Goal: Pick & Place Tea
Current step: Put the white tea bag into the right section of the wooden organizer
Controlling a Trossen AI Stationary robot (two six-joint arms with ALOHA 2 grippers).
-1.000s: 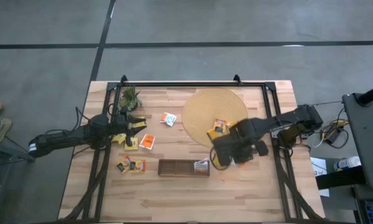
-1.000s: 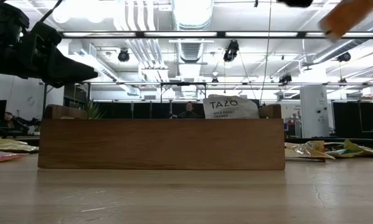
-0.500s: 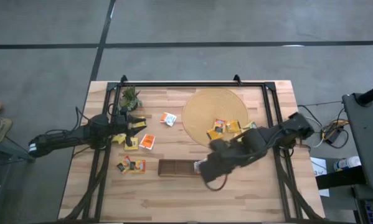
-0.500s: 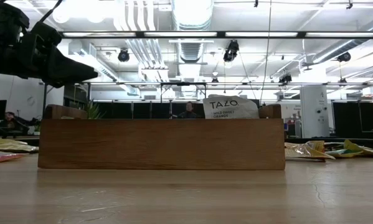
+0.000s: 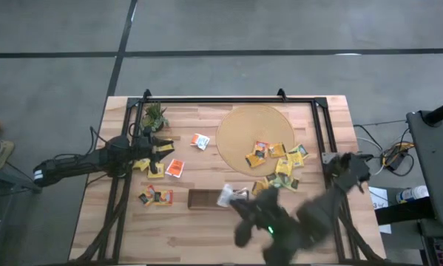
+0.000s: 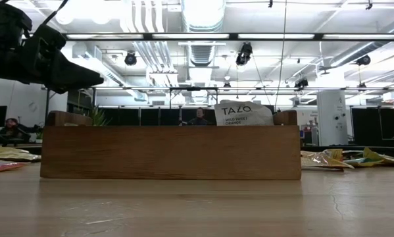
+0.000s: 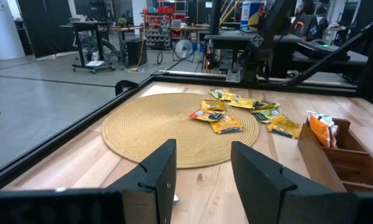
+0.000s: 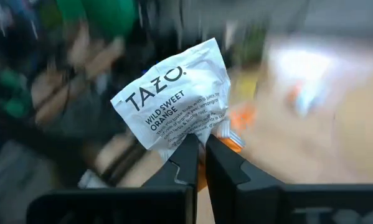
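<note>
Near the table's front edge, right of centre, the right gripper (image 8: 198, 163) pinches a white Tazo sachet (image 8: 174, 93) by its lower edge, fingers clamped together on it; from above, arm and sachet (image 5: 226, 195) are smeared, the sachet over the right part of the dark brown tray (image 5: 205, 198). Other tea sachets (image 5: 278, 157) lie on and beside the round woven mat (image 5: 236, 127). At far left, the left gripper (image 5: 160, 150) hovers, fingers apart, over more yellow sachets (image 5: 155, 172), partly hiding them.
</note>
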